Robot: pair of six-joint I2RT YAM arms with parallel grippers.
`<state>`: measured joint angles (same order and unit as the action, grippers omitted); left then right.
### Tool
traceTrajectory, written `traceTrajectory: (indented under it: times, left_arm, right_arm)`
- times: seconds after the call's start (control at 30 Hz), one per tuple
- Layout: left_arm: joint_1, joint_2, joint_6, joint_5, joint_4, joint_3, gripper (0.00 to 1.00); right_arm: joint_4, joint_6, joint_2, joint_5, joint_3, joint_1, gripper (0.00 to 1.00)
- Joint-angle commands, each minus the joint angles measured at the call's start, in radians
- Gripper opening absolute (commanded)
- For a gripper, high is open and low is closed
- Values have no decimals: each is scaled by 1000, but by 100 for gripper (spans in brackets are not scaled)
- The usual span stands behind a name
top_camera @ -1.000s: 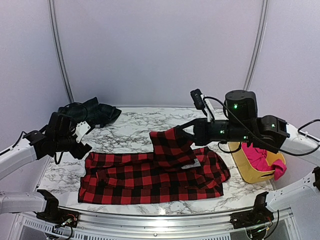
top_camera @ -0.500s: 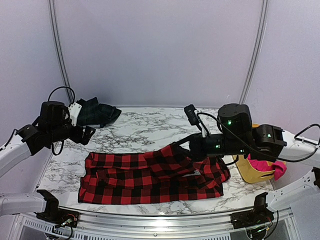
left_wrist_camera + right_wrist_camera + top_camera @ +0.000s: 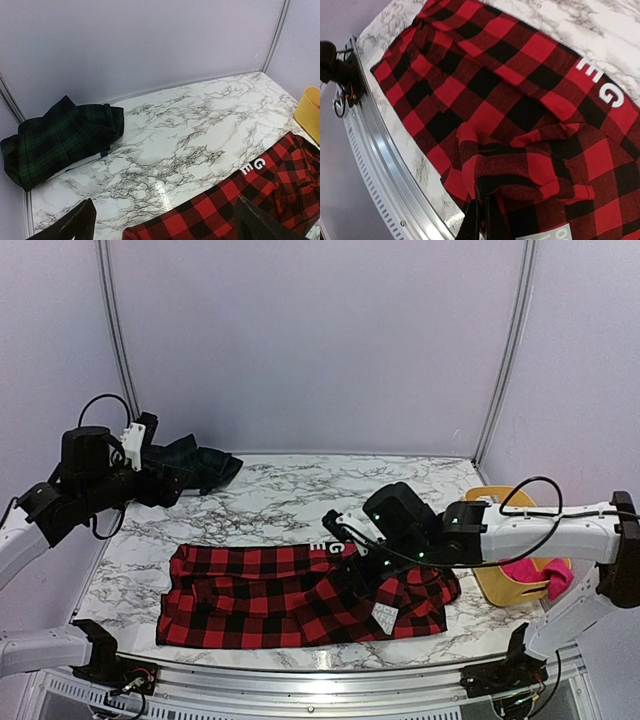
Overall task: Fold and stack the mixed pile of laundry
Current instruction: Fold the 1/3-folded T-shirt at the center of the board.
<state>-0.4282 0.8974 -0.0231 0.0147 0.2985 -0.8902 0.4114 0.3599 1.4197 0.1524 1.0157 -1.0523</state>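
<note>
**Risk: one-handed pull on a bunched fold**

- Right hand (image 3: 482, 206): jaws closed tight, pinching a rumpled fold of the checked garment (image 3: 290, 590) low over the cloth. From the wrist view I can't tell how many layers it has hold of.
- Left hand (image 3: 164, 202): spread fully, holding nothing, up in the air toward the far left corner of the surface (image 3: 270, 505).
- Checked garment lies spread along the near edge, white letters (image 3: 600, 82) facing up. The right half is wrinkled.
- Dark plaid garment (image 3: 60, 135) is heaped at the far left corner. Pink garment (image 3: 520, 568) is in the yellow tub (image 3: 497, 585) at the right edge. Neither looks folded yet.

Likely failure modes:
1. Nothing pins the left end, so a pull will probably drag the whole piece instead of folding it.
2. If extra layers are caught, the fold comes out skewed or lumpy.
3. The hem sits close to the near edge. A drag that way could spill it over the rail.
4. Letting go onto the wrinkles leaves a poor base for stacking.
</note>
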Motion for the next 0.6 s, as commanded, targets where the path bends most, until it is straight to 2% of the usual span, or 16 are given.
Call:
traceTrajectory:
  times: [0.0, 0.07, 0.1, 0.2, 0.27, 0.43, 0.57]
  left_arm:
    - [3, 32, -12, -92, -14, -36, 99]
    - [1, 50, 15, -138, -11, -34, 99]
    - [-2, 58, 40, -142, -12, -31, 99]
    - [-6, 78, 72, -143, -15, -27, 99]
    - [-11, 95, 81, -145, -16, -25, 99]
    - [-61, 151, 130, -120, -25, -19, 99]
    - [-93, 188, 134, -112, -49, -23, 99]
  right_arm:
    - [78, -125, 48, 89, 8, -42, 0]
    - [133, -134, 66, 131, 9, -47, 5]
    - [155, -123, 62, 137, 5, -47, 14]
    - [195, -49, 3, 136, -17, -12, 50]
    - [193, 15, -51, 160, -39, 54, 64]
    - [100, 146, -89, 320, -80, 229, 72]
    - [58, 234, 1, 448, -75, 259, 70]
